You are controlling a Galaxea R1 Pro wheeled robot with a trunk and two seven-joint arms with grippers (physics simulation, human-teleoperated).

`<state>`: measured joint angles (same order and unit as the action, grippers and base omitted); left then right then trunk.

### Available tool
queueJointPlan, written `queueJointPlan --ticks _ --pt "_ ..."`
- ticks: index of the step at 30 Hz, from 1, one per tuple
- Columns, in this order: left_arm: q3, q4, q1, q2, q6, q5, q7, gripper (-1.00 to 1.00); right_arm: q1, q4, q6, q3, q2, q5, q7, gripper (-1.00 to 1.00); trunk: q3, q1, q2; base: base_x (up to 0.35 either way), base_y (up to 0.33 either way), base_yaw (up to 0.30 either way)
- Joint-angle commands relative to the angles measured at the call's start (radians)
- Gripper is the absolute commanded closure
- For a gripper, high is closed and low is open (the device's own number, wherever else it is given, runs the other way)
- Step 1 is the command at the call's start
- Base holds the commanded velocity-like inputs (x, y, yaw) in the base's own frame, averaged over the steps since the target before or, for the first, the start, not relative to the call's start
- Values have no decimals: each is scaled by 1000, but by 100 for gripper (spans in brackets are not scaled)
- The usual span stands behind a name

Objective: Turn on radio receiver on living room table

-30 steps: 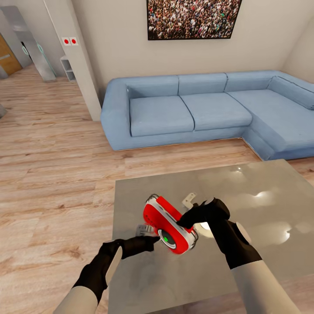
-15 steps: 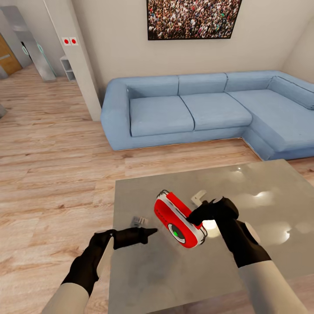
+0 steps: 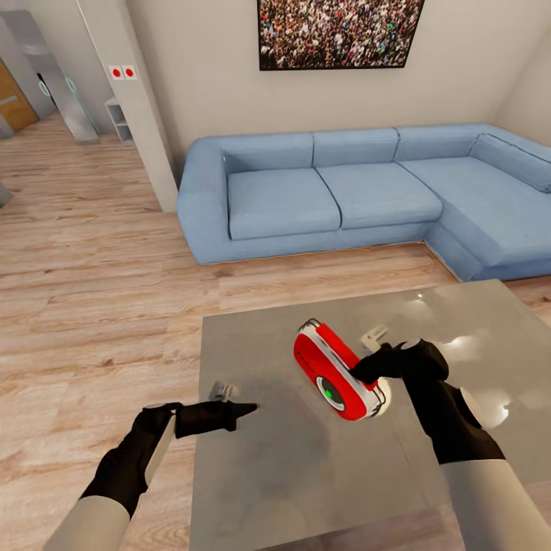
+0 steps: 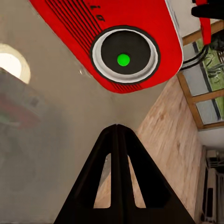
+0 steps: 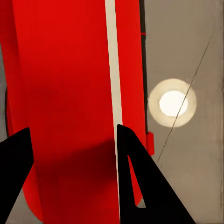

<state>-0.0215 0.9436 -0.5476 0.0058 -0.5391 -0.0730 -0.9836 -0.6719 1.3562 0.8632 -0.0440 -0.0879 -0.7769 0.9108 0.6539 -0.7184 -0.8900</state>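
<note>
The red radio receiver [image 3: 337, 371] with its white trim hangs tilted over the grey table [image 3: 306, 474], its round dial [image 3: 334, 391] facing me with a green dot at the centre. My right gripper [image 3: 366, 373] is shut on the radio's edge; in the right wrist view the red body [image 5: 65, 93] fills the gap between the two black fingers [image 5: 135, 177]. My left gripper [image 3: 243, 411] is shut, empty, fingers pressed together near the table's left edge, apart from the radio. In the left wrist view its tip [image 4: 116, 128] points at the dial [image 4: 123, 56].
The blue L-shaped sofa [image 3: 321, 191] stands beyond the table, under a framed crowd photo [image 3: 337, 30]. Light wood floor [image 3: 99, 306] lies to the left. A pillar with two red switches [image 3: 122, 73] stands at the back left. Ceiling lights glint on the tabletop's right side.
My right gripper has carried the radio to the right and a little farther from me. My left gripper has drawn back leftward, away from the dial, staying shut.
</note>
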Motion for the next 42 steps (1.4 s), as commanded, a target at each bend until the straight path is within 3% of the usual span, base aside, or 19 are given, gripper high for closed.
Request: queueJointPlan --ticks 1,6,11,24,27,32,42 --pt "0 -1 0 5 0 -1 0 100 0 0 5 5 0 11 0 100 0 0 0 0 0 0" --pt "0 3 0 33 -12 -3 -13 100 0 1 4 23 -4 9 2 100 0 0 0 0 0 0" --pt "0 0 0 40 -22 1 -49 100 0 -2 3 23 -4 6 0 100 0 0 0 0 0 0" --pt "0 -5 0 51 -29 2 -56 100 0 -2 -1 25 -14 -12 -6 100 0 0 0 0 0 0" --pt "1 -5 0 50 -30 2 -54 100 0 -2 0 24 -19 -17 -30 100 0 0 0 0 0 0" --pt "1 -5 0 49 -28 -1 -49 100 0 -7 8 24 -19 -64 -117 100 0 0 0 0 0 0" --pt "1 -11 0 48 -27 -2 -46 100 0 -18 12 21 -19 -80 -138 100 0 0 0 0 0 0"
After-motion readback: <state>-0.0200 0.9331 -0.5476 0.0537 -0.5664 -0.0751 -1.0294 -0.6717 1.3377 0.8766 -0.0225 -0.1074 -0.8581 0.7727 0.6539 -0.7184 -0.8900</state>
